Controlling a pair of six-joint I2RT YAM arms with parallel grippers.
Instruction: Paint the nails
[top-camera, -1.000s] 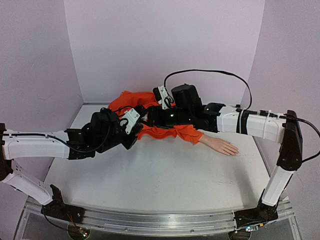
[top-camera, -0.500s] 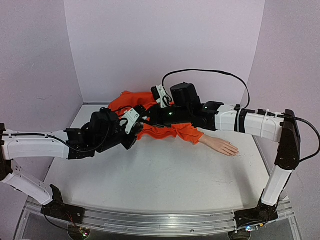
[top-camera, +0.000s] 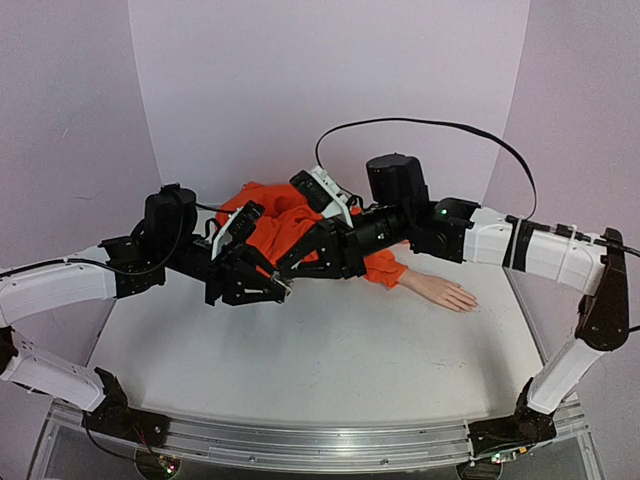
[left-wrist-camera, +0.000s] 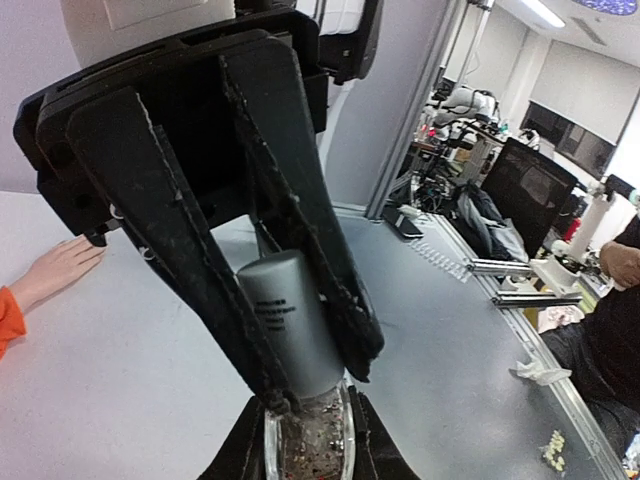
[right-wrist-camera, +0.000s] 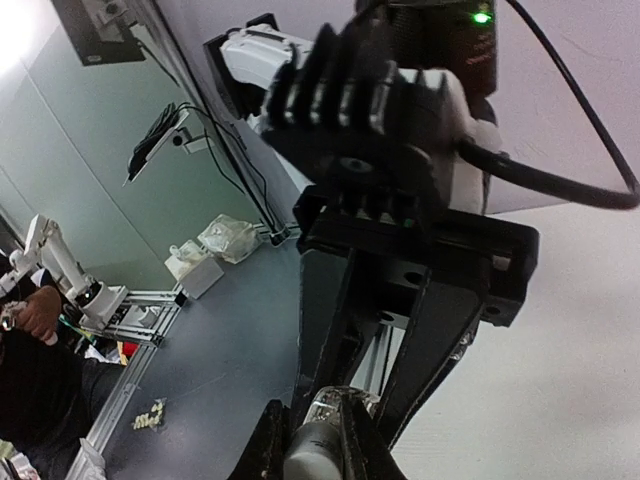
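Both arms were up off the white worktop (top-camera: 300, 370), meeting tip to tip mid-table, left of centre. The left hand (left-wrist-camera: 308, 452) was clenched on a small clear bottle (left-wrist-camera: 305, 440) with glittery flecks inside, gripped low on the glass from both sides. The right hand (left-wrist-camera: 320, 375) came in from the opposite side, its black fingers (left-wrist-camera: 180, 230) clamped on the grey cylindrical cap (left-wrist-camera: 290, 320). The cap sat directly on top of the bottle, in line with it. I couldn't tell whether it was screwed down or loose. The right wrist view agreed: right hand (right-wrist-camera: 315, 450) closed on the cap (right-wrist-camera: 312, 452), left hand (right-wrist-camera: 345, 405) facing it head-on.

The pale peach mannequin hand (top-camera: 445, 292) lay flat on the worktop on the right side, fingers pointing right, coming out of a crumpled orange fabric sleeve (top-camera: 278, 212) that ran back toward the far wall behind both arms. The nails (top-camera: 470, 301) were at its fingertips, well apart from both hands and the bottle. They were too small to make out any detail.
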